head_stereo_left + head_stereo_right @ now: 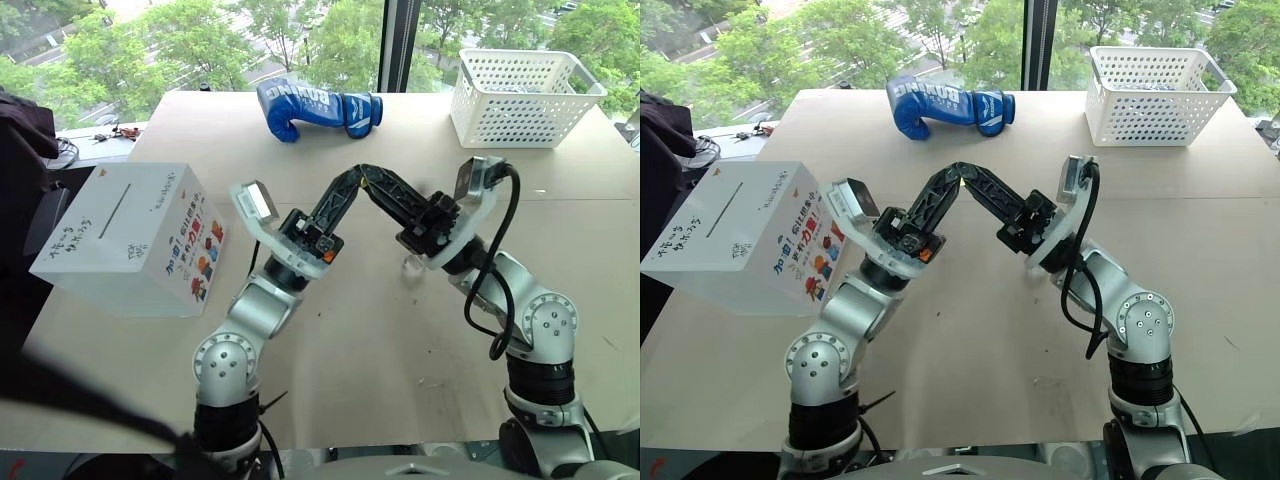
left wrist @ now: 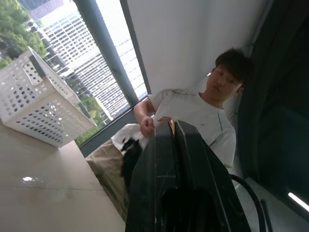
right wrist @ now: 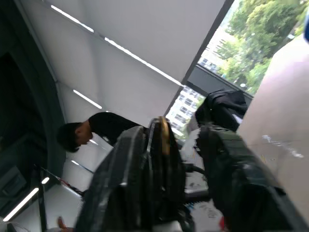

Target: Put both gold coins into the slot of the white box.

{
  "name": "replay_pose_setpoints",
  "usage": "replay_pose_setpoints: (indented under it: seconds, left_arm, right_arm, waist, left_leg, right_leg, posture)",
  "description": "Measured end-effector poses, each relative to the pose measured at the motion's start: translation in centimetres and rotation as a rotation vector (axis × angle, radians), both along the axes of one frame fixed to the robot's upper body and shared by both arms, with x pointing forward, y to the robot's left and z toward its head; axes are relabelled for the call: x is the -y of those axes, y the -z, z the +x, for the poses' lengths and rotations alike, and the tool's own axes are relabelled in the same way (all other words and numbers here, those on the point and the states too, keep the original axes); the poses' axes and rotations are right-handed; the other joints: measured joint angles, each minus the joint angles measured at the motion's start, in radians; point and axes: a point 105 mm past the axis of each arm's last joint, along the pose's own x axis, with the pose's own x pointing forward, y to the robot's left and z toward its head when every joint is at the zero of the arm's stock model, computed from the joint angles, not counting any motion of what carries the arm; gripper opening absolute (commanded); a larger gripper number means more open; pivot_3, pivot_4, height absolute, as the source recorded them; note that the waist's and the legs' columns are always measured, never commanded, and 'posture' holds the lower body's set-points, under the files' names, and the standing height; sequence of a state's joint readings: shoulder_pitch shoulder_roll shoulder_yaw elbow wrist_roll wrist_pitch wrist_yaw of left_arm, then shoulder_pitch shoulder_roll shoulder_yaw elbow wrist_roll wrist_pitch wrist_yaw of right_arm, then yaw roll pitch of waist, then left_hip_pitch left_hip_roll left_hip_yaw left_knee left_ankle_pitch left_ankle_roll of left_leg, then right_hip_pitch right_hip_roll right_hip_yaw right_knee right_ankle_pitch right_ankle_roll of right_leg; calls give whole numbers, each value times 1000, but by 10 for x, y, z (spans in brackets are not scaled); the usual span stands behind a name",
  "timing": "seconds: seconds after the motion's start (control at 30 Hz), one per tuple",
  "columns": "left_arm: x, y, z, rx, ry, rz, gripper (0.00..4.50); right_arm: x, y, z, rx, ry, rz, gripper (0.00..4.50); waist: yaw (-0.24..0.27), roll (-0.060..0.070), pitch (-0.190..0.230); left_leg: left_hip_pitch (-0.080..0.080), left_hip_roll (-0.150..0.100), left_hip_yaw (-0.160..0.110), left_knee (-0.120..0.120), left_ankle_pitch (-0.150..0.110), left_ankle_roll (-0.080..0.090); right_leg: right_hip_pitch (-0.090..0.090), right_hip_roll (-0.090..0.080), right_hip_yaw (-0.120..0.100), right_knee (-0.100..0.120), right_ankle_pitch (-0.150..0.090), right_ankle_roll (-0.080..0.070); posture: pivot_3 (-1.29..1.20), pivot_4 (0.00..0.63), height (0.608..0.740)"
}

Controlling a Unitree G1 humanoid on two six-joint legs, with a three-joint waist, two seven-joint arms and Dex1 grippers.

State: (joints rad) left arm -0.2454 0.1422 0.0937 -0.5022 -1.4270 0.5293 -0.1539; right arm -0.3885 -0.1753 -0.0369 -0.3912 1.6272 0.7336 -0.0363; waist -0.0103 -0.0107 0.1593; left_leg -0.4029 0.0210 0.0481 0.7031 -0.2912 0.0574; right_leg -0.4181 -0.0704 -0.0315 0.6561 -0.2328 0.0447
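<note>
You have: white box (image 1: 130,238) left of frame on table (image 1: 350,340); boxing glove (image 1: 318,108) top centre; basket (image 1: 522,96) top right.

We hold both arms raised at frame centre, fingertips meeting in a peak. Our left gripper (image 1: 362,176) has its fingers pressed together; our right gripper (image 1: 385,185) angles up-left, its fingers (image 3: 227,164) parted around the left's tips.

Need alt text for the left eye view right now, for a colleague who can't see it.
Both hands meet fingertip to fingertip above the table, left hand shut, at a handover. The white box with its slot stands at the left; a blue boxing glove and white basket lie behind.
</note>
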Motion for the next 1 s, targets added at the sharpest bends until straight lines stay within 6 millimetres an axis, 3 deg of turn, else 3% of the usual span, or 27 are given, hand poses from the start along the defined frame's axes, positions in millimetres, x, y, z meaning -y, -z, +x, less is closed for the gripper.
replay_pose_setpoints:
  seconds: [0.07, 0.2, 0.3, 0.43, 0.57, 0.63, 0.87, 0.93, 0.97, 1.0]
  left_arm:
    - [-7, -4, 3, 9, -37, 17, 0]
    - [-21, -32, 0, 89, -164, 133, 0]
    - [-27, -58, 6, 143, -391, 394, 0]
    - [-49, -90, 15, 191, -719, 575, 0]
    - [-66, -128, 8, 268, -929, 668, 0]
    - [-70, -138, 3, 281, -967, 672, 0]
    - [-92, -134, -4, 169, -1070, 806, 0]
    - [-101, -123, -6, 117, -1092, 854, 0]
    - [-111, -98, -8, 38, -1100, 973, 0]
    - [-112, -92, -7, 21, -1091, 992, 0]
  right_arm:
    - [8, 2, 2, 20, 22, -30, 2464]
    - [38, 6, 12, 110, 98, -158, 2464]
    - [45, 6, 16, 286, 69, -383, 2464]
    - [37, 1, 15, 439, -39, -497, 2464]
    - [25, -14, 19, 564, -125, -517, 2464]
    - [22, -18, 19, 605, -145, -518, 2464]
    - [14, -12, 28, 670, -187, -510, 2464]
    - [9, -16, 30, 725, -176, -516, 2464]
    - [7, -21, 32, 788, -154, -525, 2464]
    - [8, -21, 33, 794, -148, -530, 2464]
  waist:
    - [1, 0, 1]
    - [4, -2, 4]
    - [6, -1, 8]
    - [1, -3, 9]
    - [3, -6, 14]
    - [7, -7, 14]
    - [23, -10, 18]
    - [22, -10, 18]
    - [16, -9, 18]
    - [16, -9, 18]
  left_leg:
    - [-1, 0, 0, 0, 0, 0]
    - [-4, 0, -1, 0, 0, 0]
    - [-9, 0, -2, 0, 0, 0]
    - [-9, 1, -4, -1, 1, -1]
    - [-13, 0, -3, -2, 3, -5]
    - [-14, 0, -3, -4, 3, -5]
    - [-15, 0, -3, -4, 3, -6]
    - [-14, 0, -3, -4, 3, -6]
    - [-13, 0, -2, -5, 3, -7]
    - [-13, 0, -3, -5, 3, -7]
  right_leg:
    - [0, 0, 0, -1, 0, 0]
    - [-1, 0, -1, -4, 2, 3]
    - [-5, 0, -2, -5, 3, 4]
    - [-6, 1, -3, -6, 3, 4]
    - [-11, 0, -4, -5, 3, 5]
    - [-11, -1, -4, -8, 3, 5]
    - [-11, -3, -7, -10, 3, 5]
    - [-11, -3, -7, -10, 3, 5]
    - [-11, -3, -6, -9, 3, 5]
    - [-11, -3, -6, -9, 3, 5]
  posture:
    - [0, 150, 704]
    - [0, 150, 704]
    - [0, 150, 704]
    - [0, 150, 704]
    - [0, 150, 704]
    - [0, 150, 704]
    - [0, 150, 704]
    - [0, 150, 704]
    - [0, 150, 704]
    - [0, 150, 704]
